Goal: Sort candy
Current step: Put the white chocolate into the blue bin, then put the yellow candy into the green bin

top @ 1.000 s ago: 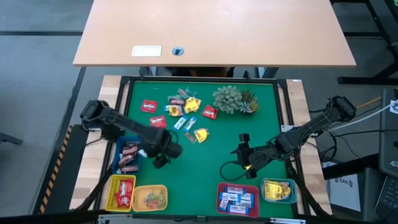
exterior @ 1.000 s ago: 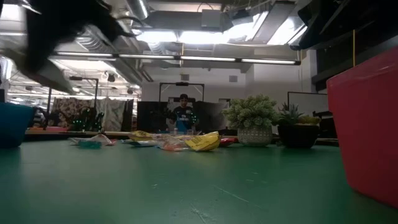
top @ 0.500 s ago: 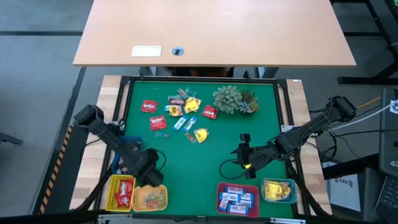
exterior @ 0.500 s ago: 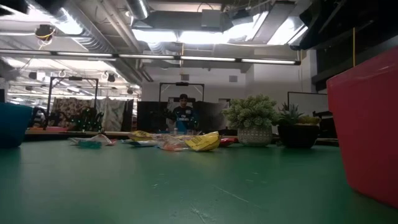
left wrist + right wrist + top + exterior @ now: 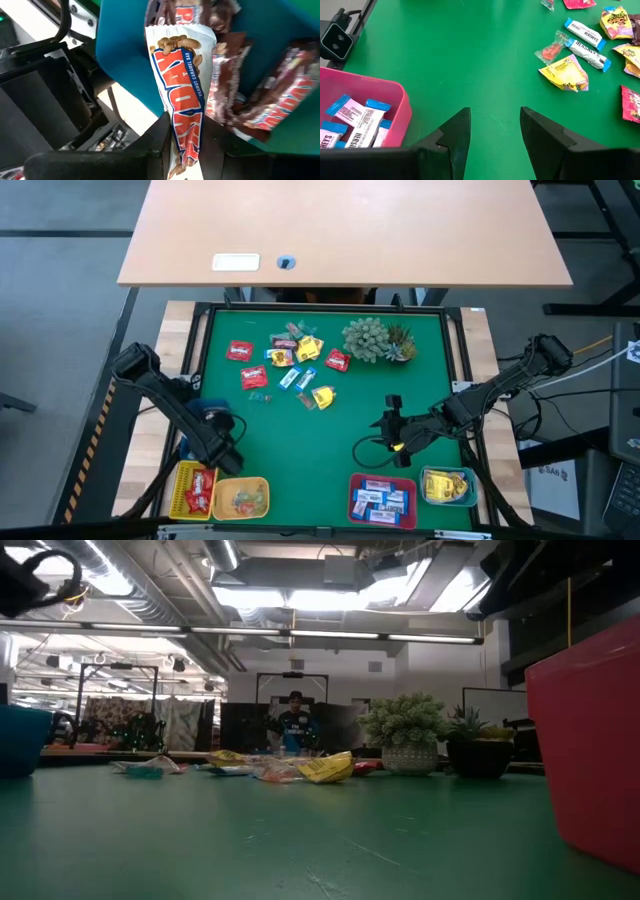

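Observation:
Loose candy lies in a heap on the green mat's far half, in red, yellow and blue-and-white wrappers; the low view shows the heap too. My left gripper is at the near left over the blue tray, shut on a white candy bar with red-and-blue lettering. Brown-wrapped sweets lie in that tray. My right gripper hovers open over bare mat near the pink tray; the right wrist view shows the gripper with nothing between its fingers. My left gripper pinches the white candy bar near one end between its two fingers. The bar runs lengthwise out from the fingers. Its free end points into the blue tray, over the brown-wrapped sweets; whether it touches them I cannot tell.
A spiky green plant stands at the far right of the heap. Along the near edge sit a yellow tray, a tan tray, the pink tray and a blue tray of yellow sweets. The mat's middle is bare.
My left gripper has swung from the mat's centre-left toward the near left corner, then settled over the blue tray, carrying the candy bar. It has left the low view except for a dark part at the top left. The right arm has kept still.

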`<act>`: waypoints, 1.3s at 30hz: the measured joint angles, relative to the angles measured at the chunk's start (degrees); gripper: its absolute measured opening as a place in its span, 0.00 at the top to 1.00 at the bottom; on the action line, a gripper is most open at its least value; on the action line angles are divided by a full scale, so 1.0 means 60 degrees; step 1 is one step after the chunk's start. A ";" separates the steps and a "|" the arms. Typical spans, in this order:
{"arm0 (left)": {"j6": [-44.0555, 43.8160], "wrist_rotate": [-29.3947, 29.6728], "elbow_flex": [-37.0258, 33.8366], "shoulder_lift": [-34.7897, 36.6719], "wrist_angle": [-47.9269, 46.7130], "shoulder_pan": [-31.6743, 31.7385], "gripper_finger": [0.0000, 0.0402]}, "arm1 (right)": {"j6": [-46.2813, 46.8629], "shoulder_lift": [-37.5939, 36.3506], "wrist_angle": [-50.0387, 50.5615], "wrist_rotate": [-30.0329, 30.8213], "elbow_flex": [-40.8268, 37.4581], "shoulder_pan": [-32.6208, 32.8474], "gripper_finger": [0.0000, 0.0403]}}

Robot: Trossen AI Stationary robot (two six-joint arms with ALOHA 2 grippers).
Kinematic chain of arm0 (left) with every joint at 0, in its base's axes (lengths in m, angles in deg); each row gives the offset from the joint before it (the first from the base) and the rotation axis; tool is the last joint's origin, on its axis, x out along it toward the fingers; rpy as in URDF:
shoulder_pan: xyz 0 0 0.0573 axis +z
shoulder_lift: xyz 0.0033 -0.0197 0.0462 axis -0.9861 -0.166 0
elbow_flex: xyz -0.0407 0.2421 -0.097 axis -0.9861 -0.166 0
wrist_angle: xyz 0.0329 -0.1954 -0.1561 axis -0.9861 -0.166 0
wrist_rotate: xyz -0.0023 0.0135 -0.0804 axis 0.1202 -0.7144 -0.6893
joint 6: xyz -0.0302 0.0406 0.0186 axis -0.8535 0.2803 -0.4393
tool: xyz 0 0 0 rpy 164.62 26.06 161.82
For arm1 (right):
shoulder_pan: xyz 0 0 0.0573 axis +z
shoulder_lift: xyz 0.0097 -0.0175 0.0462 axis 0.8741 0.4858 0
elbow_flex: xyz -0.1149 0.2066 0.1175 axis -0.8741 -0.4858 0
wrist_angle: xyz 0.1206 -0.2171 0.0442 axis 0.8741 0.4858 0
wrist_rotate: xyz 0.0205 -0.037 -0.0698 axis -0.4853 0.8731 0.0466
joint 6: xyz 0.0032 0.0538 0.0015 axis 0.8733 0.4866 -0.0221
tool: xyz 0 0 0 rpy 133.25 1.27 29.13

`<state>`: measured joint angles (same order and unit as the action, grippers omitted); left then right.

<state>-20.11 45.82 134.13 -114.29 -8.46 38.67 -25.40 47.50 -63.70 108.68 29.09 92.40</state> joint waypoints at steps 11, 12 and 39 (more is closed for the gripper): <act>-0.0131 -0.0103 -0.0286 0.0000 0.0006 0.0036 0.67 | -0.0006 0.0000 0.0006 0.0000 0.0000 -0.0001 0.58; -0.0170 -0.0102 -0.0286 0.0000 0.0006 0.0040 0.64 | -0.0006 0.0000 0.0006 0.0000 0.0000 -0.0001 0.58; -0.0480 0.1964 0.1652 0.0364 0.0305 0.0376 0.47 | -0.0076 0.2132 -0.2352 0.1253 0.0011 -0.2687 0.58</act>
<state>-22.99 57.61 144.04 -112.10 -6.63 40.93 -25.86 60.30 -77.82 116.20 29.16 76.28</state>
